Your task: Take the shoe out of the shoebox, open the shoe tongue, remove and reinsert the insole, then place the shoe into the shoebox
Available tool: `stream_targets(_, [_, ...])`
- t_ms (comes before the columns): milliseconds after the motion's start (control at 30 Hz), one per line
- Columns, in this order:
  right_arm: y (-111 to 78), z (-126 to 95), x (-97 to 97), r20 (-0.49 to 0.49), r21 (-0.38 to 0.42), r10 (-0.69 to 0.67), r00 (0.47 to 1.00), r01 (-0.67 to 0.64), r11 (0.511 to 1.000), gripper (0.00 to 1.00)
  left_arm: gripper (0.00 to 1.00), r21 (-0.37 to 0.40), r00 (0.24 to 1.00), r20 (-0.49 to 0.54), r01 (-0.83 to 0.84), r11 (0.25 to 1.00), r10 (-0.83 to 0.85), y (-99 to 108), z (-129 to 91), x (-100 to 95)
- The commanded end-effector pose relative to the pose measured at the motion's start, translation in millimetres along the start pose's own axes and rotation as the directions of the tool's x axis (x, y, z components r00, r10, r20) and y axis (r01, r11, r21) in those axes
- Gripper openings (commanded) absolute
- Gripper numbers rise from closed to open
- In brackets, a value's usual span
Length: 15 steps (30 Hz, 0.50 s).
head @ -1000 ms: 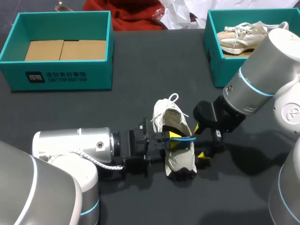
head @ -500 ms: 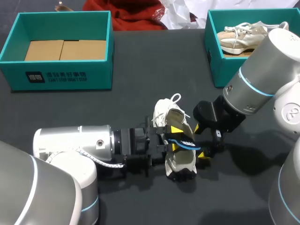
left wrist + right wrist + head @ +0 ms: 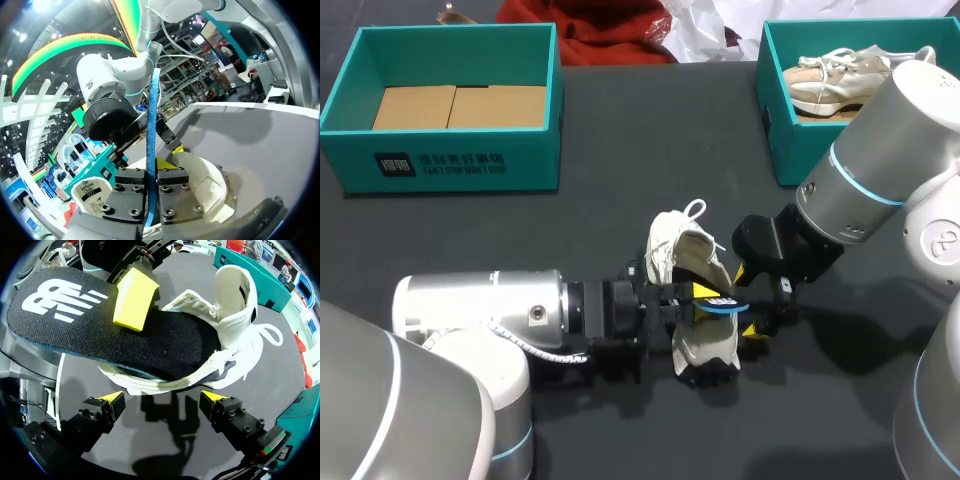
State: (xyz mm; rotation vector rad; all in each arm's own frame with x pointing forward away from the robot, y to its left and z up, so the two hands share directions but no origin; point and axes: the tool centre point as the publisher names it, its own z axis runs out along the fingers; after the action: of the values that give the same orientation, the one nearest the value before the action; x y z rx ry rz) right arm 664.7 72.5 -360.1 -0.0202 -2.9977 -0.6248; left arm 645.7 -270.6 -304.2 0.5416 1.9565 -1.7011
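A white shoe (image 3: 692,345) lies on the dark table near its middle, tongue (image 3: 235,287) pulled up. Its black insole (image 3: 95,322) with a blue rim sticks partly out of the shoe (image 3: 225,347), the far end still inside the opening. My left gripper (image 3: 705,295) is shut on the insole; in the left wrist view the insole (image 3: 151,135) shows edge-on between the fingers of the left gripper (image 3: 151,169). One yellow fingertip (image 3: 134,299) presses on the insole's top. My right gripper (image 3: 750,300) stands open beside the shoe, and the right gripper (image 3: 163,401) holds nothing.
A teal shoebox (image 3: 450,165) with a cardboard insert stands at the back left. A second teal box (image 3: 782,130) at the back right holds another pale shoe (image 3: 835,78). Red cloth and white paper lie beyond the boxes.
The left gripper has shifted slightly to the right along the shoe, loosened and shut again on the insole, whose blue edge now shows shorter and tilted. The right arm has not moved.
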Motion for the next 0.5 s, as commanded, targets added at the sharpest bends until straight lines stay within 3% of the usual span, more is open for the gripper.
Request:
stream_targets(33, [0.0,1,1.0,0.003,0.001,0.0,1.0,0.0,1.0,1.0,0.0,-0.012,1.0,0.002,-0.012,1.0,0.012,11,4,1.7])
stream_targets(500, [0.0,1,1.0,0.003,0.001,0.0,1.0,0.0,1.0,1.0,0.0,-0.084,0.998,0.024,-0.052,0.995,0.055,39,-3,-4.0])
